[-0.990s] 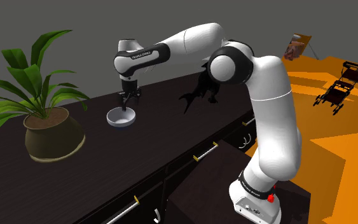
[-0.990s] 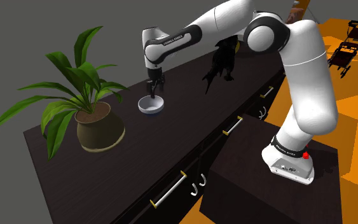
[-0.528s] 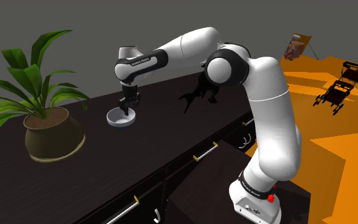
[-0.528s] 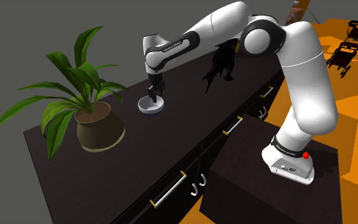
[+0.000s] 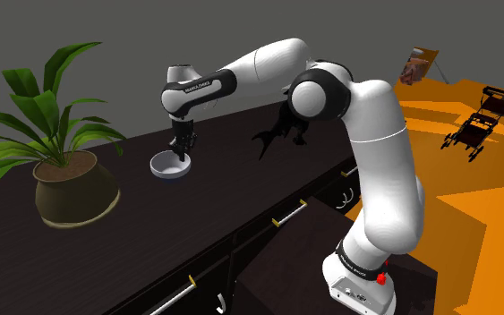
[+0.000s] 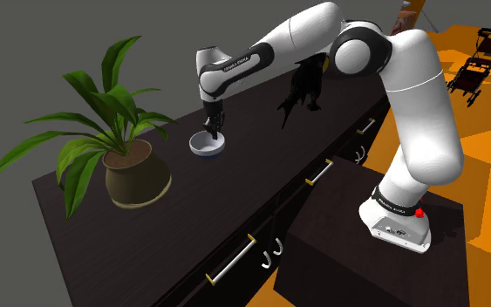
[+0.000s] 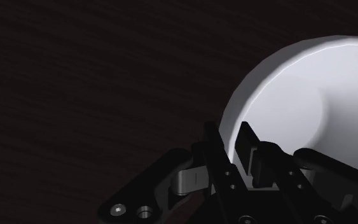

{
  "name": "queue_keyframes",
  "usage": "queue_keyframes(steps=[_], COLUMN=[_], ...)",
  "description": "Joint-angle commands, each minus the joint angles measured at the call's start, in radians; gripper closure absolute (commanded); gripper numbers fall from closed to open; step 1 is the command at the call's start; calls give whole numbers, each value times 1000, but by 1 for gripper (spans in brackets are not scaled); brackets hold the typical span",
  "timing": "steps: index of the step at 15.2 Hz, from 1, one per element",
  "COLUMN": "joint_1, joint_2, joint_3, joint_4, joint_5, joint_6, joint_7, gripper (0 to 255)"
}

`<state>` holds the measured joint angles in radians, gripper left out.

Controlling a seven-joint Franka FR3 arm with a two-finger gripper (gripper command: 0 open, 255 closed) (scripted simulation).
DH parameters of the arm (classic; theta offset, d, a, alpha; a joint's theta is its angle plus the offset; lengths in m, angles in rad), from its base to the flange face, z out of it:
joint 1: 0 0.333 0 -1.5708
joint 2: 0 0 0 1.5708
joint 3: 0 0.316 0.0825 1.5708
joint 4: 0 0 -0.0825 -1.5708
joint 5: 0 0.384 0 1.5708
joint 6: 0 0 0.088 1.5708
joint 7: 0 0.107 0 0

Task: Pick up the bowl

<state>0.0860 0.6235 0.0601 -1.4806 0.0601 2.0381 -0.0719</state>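
Observation:
A small white bowl (image 5: 166,167) (image 6: 202,146) sits on the dark wooden counter (image 5: 205,210), between the potted plant and a dark figurine. My gripper (image 5: 183,157) (image 6: 214,137) points straight down at the bowl's rim on the side nearer the figurine. In the wrist view the bowl (image 7: 298,95) lies just ahead, and the gripper (image 7: 229,141) is shut on its thin rim: one finger outside the wall, the other inside. The bowl still rests on the counter.
A potted plant (image 5: 66,179) (image 6: 130,170) stands at the counter's end in the shoulder view's left. A dark spiky figurine (image 5: 284,127) (image 6: 304,87) stands behind the arm. Drawer handles (image 5: 287,212) line the counter's front. A stroller (image 5: 481,116) stands on the orange floor.
The gripper dropped slightly onto the bowl's rim and its fingers closed on the wall. The bowl has not moved.

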Motion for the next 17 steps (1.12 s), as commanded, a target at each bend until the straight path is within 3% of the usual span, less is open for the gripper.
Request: queue_keyframes(steps=[1, 17], joint_1=[0, -1], joint_2=[0, -71], joint_3=[0, 1], joint_4=[-1, 92], joint_5=[0, -1], joint_6=[0, -164], joint_7=[0, 11], gripper=[255, 255])
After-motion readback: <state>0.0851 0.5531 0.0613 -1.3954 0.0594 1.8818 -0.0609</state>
